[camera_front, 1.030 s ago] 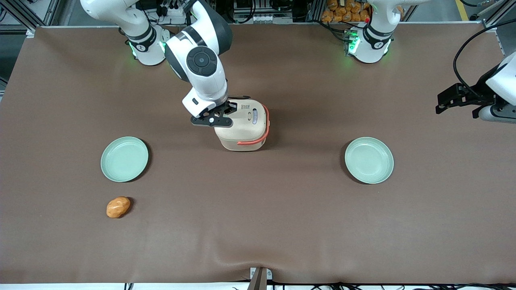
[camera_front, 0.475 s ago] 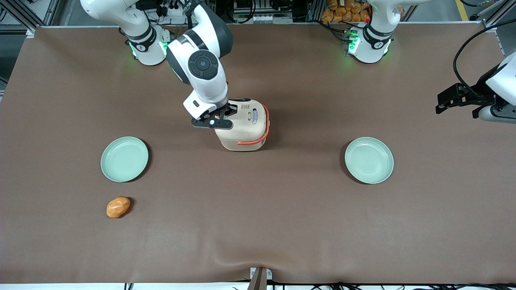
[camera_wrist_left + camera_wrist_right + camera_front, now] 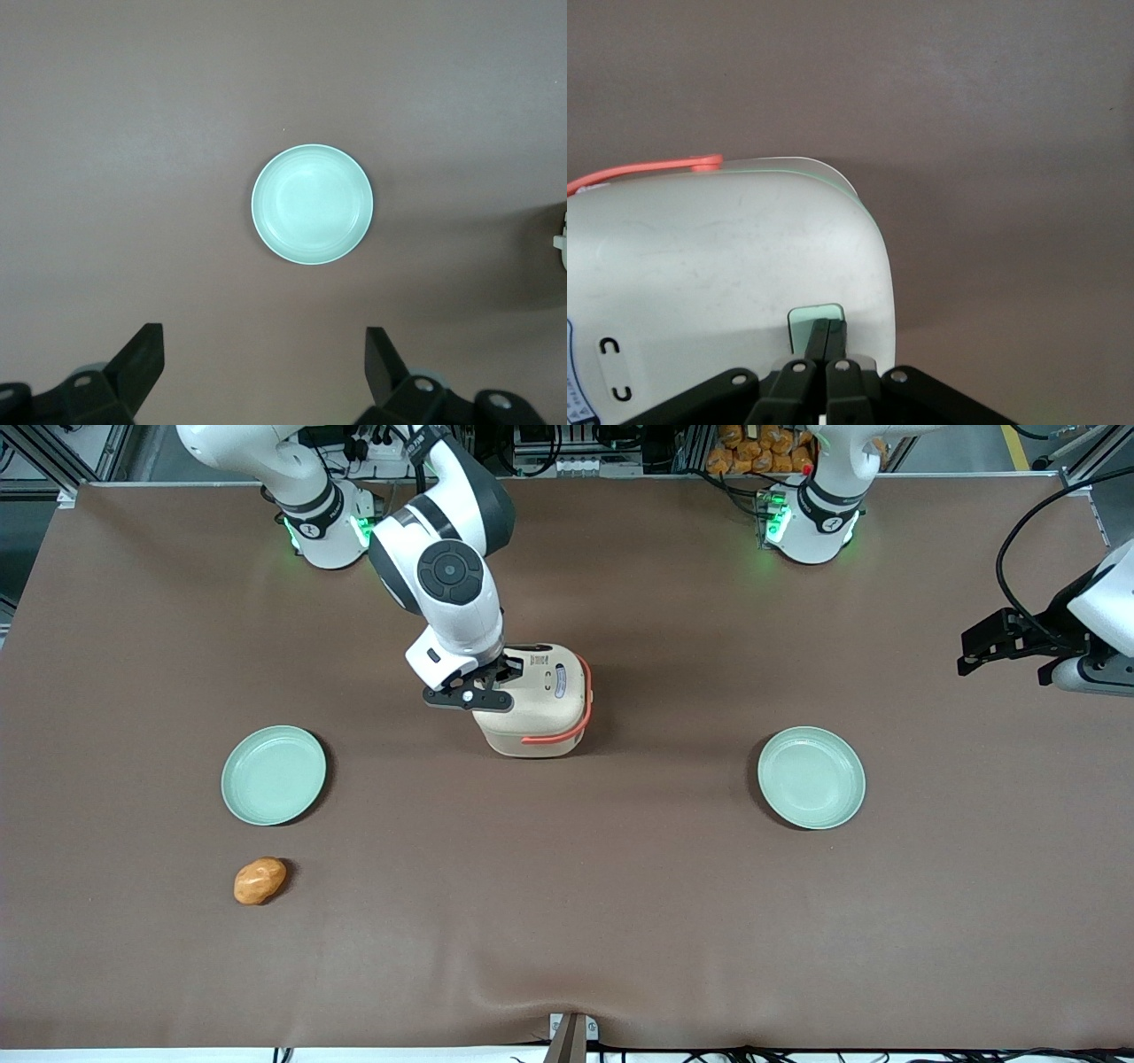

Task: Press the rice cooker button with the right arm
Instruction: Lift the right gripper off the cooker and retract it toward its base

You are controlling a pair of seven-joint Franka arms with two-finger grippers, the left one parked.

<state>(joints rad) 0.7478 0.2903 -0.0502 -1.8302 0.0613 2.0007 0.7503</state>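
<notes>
Rice cooker (image 3: 538, 704) sits mid-bench, just above centre of the front view, lid down. Gripper (image 3: 498, 679) is over its top edge w/ jaws pinched together, empty, tips on the pale green button (image 3: 816, 320). To do it well: push straight down thru the button, light force, so cooker doesn't skid or tip.

A matte brown cloth-covered table (image 3: 567, 921) fills the scene under even overhead light, its cover rippling slightly near a small metal bracket (image 3: 572, 1033) at the edge closest to the front camera. Past the table's farthest edge stand silver aluminium frame rails (image 3: 97, 452) on grey floor (image 3: 961, 447) marked with a yellow painted stripe (image 3: 1019, 443).
</notes>
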